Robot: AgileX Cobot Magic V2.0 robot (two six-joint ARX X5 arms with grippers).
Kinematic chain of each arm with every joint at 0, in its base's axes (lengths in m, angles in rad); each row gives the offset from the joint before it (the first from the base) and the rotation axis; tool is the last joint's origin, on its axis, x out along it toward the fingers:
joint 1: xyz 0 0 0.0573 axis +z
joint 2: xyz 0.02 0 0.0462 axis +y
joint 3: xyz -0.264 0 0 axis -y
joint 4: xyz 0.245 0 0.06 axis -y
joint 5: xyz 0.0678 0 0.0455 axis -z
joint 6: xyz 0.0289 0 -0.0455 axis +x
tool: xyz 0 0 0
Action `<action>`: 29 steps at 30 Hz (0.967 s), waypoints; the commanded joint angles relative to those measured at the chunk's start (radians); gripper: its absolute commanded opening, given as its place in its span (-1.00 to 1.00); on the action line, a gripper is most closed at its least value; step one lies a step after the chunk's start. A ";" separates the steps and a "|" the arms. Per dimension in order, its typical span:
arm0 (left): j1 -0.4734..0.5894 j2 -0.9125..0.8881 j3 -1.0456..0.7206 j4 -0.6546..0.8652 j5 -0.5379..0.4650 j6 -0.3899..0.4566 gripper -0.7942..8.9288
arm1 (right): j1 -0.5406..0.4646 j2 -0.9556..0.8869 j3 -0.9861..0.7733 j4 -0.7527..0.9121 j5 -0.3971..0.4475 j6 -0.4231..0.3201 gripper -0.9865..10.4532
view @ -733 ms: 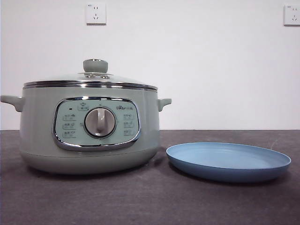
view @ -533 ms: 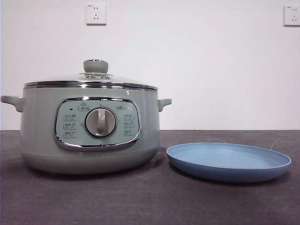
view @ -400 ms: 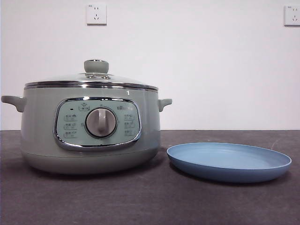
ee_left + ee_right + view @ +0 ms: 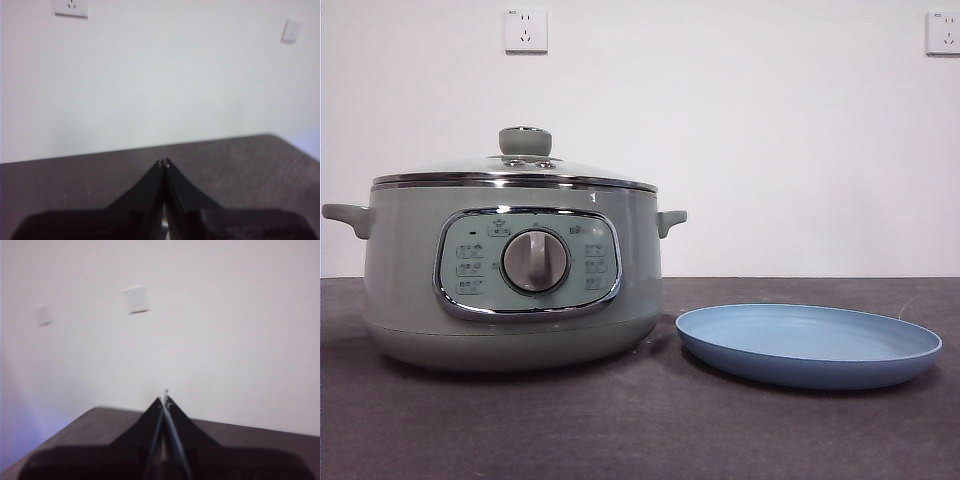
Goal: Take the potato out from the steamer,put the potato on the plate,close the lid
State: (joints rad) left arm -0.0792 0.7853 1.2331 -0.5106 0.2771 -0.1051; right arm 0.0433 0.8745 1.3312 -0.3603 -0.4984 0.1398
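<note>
Nothing among the items has shifted since the earlier frames beyond a hair's drift of the view.

Steamer [image 4: 510, 285]: upright on dark surface [image 4: 640, 430], lid [image 4: 515, 170] seated on its rim.
Potato: not visible, presumably inside.
Plate [image 4: 808, 345]: bare, just beside the steamer.
Left hand [image 4: 163, 163]: jaws pressed together, holding nothing, facing the wall.
Right hand [image 4: 165, 399]: likewise pressed together and holding nothing.

Progress: no step done; lid removal, potato transfer and closing all remain.
Clearance: open room above the knob and plate; narrow gap between steamer and plate rim.
</note>
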 commanded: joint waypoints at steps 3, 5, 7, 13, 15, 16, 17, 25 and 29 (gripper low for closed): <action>0.002 0.177 0.245 -0.210 0.126 0.106 -0.85 | -0.001 0.180 0.216 -0.163 -0.243 -0.114 -0.86; 0.002 0.245 0.325 -0.298 0.192 0.127 -0.85 | 0.002 0.244 0.284 -0.248 -0.306 -0.150 -0.86; 0.002 0.304 0.386 -0.365 0.251 0.145 -0.84 | 0.011 0.296 0.332 -0.327 -0.337 -0.186 -0.81; 0.000 0.410 0.439 -0.388 0.300 0.133 -0.07 | 0.018 0.388 0.370 -0.478 -0.328 -0.219 0.22; 0.000 0.433 0.439 -0.389 0.301 0.128 0.26 | 0.019 0.399 0.370 -0.510 -0.289 -0.232 0.39; -0.004 0.447 0.439 -0.388 0.301 0.121 0.26 | 0.019 0.402 0.370 -0.518 -0.257 -0.241 0.39; -0.011 0.461 0.439 -0.388 0.300 0.112 0.26 | 0.019 0.402 0.370 -0.521 -0.229 -0.244 0.38; -0.134 0.591 0.439 -0.388 0.154 0.106 0.26 | 0.032 0.402 0.370 -0.518 -0.200 -0.241 0.38; -0.209 0.666 0.439 -0.388 0.023 0.107 0.25 | 0.032 0.402 0.370 -0.518 -0.200 -0.241 0.38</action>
State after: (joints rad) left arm -0.2714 1.4349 1.6688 -0.9047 0.3260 0.0051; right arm 0.0731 1.2778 1.6974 -0.8833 -0.6987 -0.0971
